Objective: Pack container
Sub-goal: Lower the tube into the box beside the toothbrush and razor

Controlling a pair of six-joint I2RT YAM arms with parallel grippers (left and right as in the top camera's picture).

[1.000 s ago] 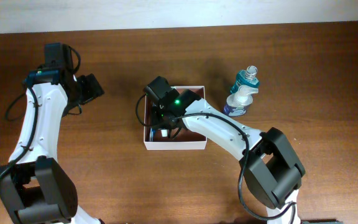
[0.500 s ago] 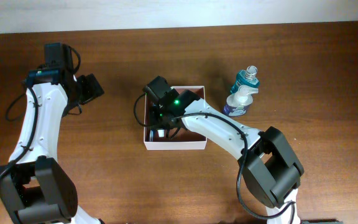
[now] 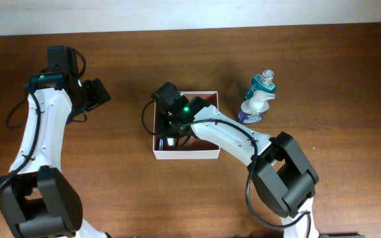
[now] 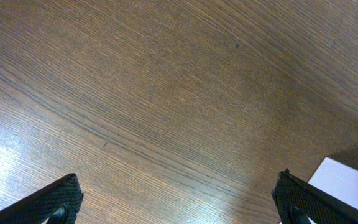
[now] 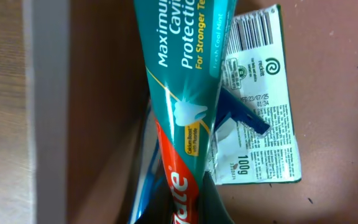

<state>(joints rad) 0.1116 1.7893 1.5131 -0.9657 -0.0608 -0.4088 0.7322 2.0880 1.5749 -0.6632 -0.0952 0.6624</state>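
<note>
Ok, right gripper (image 3: 170, 129) is down inside the container (image 3: 200, 155), low over its left side. On the wrist cam the toothpaste tube (image 5: 185, 93) runs from the top of frame straight down to where my fingers should be. Only a dark sliver shows at the bottom edge, so I can't tell if I'm clamped on it or parted.

The tube lies along the container's left wall, close, with a strip of brown floor between. It rests on a green-and-white packet (image 5: 260, 106) and a blue plastic piece (image 5: 244, 113), so it isn't flat on the floor.

My read: the step is setting the tube down. To do it well:
- Spread fully before lifting.
- Go straight up with no sideways drag. The tube looks slick and it's perched on other stuff, so it could skid or ride up with a pad.
- Mind the thin white wall on the way out. A nudge would likely shift the whole box.

Container sits about midway across the table (image 3: 323, 59), between both arms. Teal bottle (image 3: 262, 84) and white spray bottle (image 3: 253, 110) stand outside it, near its right side, probably next.

Left gripper (image 3: 96, 94) is well off to the left, fingers spread wide with nothing between them.
</note>
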